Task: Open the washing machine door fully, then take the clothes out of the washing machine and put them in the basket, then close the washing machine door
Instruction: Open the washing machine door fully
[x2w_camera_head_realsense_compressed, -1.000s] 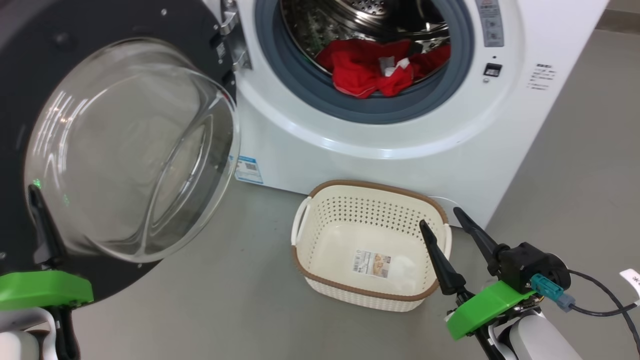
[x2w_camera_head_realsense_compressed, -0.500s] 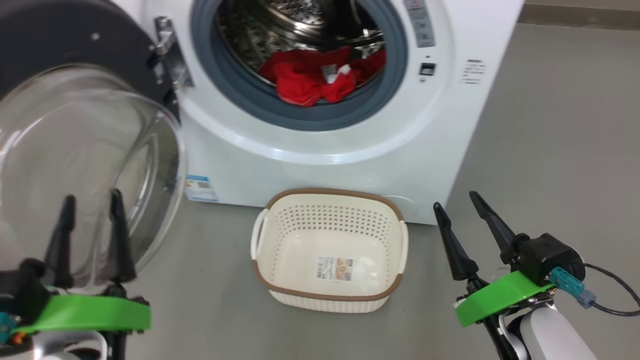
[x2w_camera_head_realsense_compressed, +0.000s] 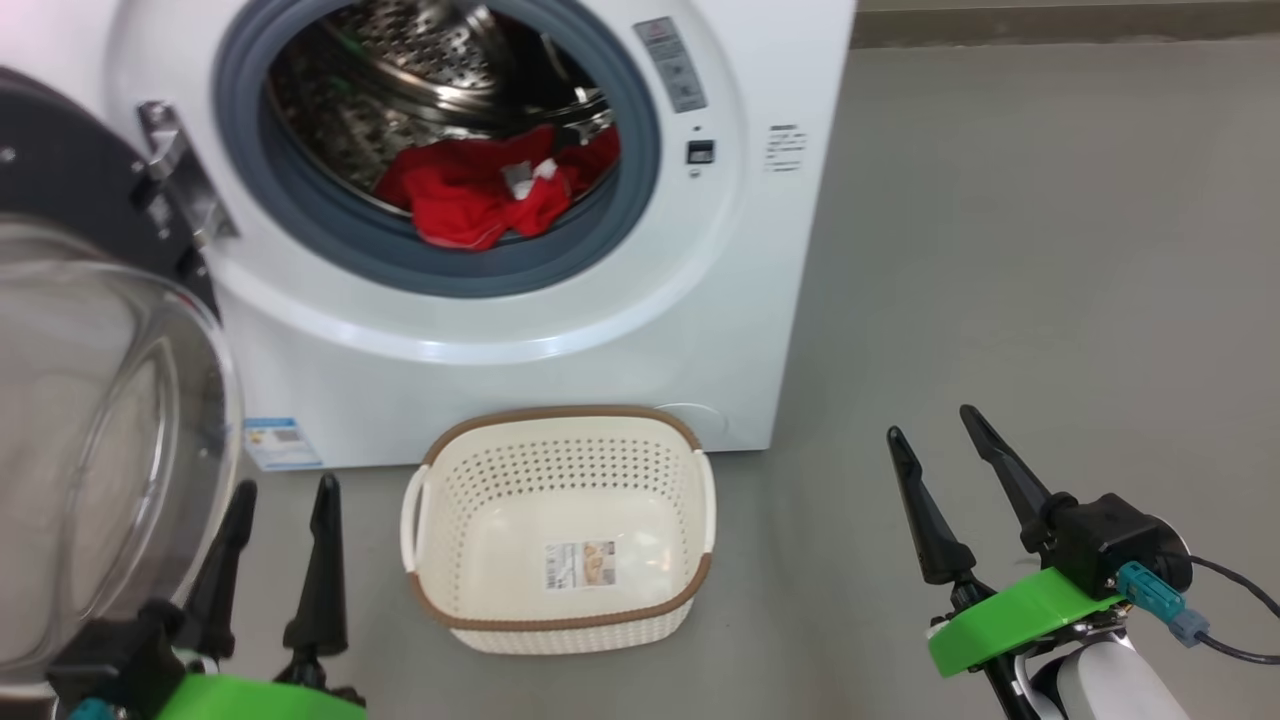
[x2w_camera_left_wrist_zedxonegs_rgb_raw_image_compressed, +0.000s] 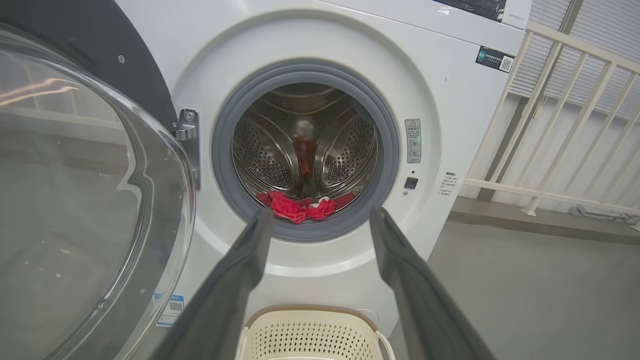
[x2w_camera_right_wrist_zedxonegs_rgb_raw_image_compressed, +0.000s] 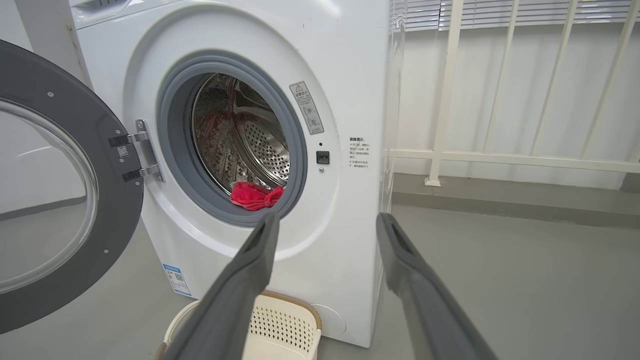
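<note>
The white washing machine (x2w_camera_head_realsense_compressed: 560, 330) stands with its black-rimmed door (x2w_camera_head_realsense_compressed: 90, 400) swung wide to the left, the glass bowl bulging outward. Red clothes (x2w_camera_head_realsense_compressed: 480, 195) lie at the front of the steel drum, against the grey ring; they also show as the clothes (x2w_camera_left_wrist_zedxonegs_rgb_raw_image_compressed: 300, 209) and the clothes (x2w_camera_right_wrist_zedxonegs_rgb_raw_image_compressed: 255, 196). The cream basket (x2w_camera_head_realsense_compressed: 470, 520) sits empty on the floor before the machine. My left gripper (x2w_camera_head_realsense_compressed: 285, 495) is open at the lower left, beside the door glass. My right gripper (x2w_camera_head_realsense_compressed: 935, 430) is open at the lower right, off to the basket's right.
Grey floor (x2w_camera_head_realsense_compressed: 1000, 250) stretches to the machine's right. A white railing (x2w_camera_right_wrist_zedxonegs_rgb_raw_image_compressed: 500, 155) and a wall stand behind and right of the machine. A black cable (x2w_camera_head_realsense_compressed: 1230, 610) trails from my right wrist.
The head camera has swung right, so the machine and basket sit further left in the picture. My left gripper has come away from the door's rim; both its fingers now show apart.
</note>
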